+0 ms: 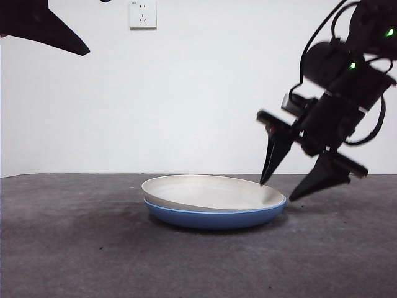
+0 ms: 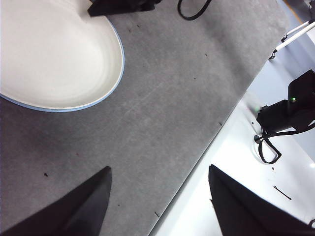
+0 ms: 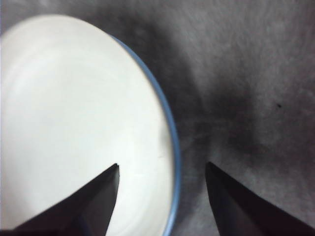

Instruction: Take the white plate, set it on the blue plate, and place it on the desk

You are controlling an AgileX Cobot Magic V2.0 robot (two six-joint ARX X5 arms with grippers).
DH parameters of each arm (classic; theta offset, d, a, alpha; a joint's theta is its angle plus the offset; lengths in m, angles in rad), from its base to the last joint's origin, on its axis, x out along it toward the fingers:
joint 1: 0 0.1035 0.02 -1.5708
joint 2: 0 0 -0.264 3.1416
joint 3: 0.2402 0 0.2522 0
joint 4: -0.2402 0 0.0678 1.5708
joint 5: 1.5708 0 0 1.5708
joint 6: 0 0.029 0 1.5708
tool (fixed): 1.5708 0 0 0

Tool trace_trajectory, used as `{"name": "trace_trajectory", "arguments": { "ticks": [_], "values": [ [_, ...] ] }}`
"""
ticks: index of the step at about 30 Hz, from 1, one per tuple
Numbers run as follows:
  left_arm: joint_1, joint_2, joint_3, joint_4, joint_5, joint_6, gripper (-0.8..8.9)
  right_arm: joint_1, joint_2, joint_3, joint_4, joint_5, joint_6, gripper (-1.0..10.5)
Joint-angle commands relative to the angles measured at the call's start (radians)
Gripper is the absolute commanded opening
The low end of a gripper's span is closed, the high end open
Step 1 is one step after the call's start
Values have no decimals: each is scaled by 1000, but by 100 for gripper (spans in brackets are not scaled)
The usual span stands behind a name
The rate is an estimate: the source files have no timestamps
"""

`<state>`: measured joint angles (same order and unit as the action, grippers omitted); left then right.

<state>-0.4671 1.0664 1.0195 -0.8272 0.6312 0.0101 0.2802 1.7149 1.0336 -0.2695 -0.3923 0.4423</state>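
The white plate [image 1: 208, 191] lies nested in the blue plate [image 1: 214, 218] on the desk [image 1: 74, 248], near its middle. My right gripper [image 1: 280, 190] hangs open just over the stack's right rim, one jaw above the white plate [image 3: 74, 123], the other outside the blue plate's rim [image 3: 172, 142]; nothing is held. Up at the top left of the front view, my left gripper [image 2: 157, 177] stands open and empty, away from the white plate [image 2: 49, 54]. Beneath that plate only a thin edge of the blue plate [image 2: 64, 109] shows.
The desk's edge [image 2: 197, 162] runs near the left gripper, with a pale floor and a black stand [image 2: 288, 110] beyond. A wall socket [image 1: 142, 13] sits high on the white back wall.
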Motion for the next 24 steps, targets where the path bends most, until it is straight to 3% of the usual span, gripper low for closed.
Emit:
{"name": "trace_trajectory", "arguments": {
  "ticks": [1, 14, 24],
  "values": [
    [-5, 5, 9, 6, 7, 12, 308, -11, -71, 22, -18, 1, -45, 279],
    [-5, 5, 9, 12, 6, 12, 308, -11, -474, 22, -370, 0, -311, 278],
    [-5, 5, 9, 11, 6, 12, 308, 21, -650, 21, -747, 0, -414, 278]
  ]
}}
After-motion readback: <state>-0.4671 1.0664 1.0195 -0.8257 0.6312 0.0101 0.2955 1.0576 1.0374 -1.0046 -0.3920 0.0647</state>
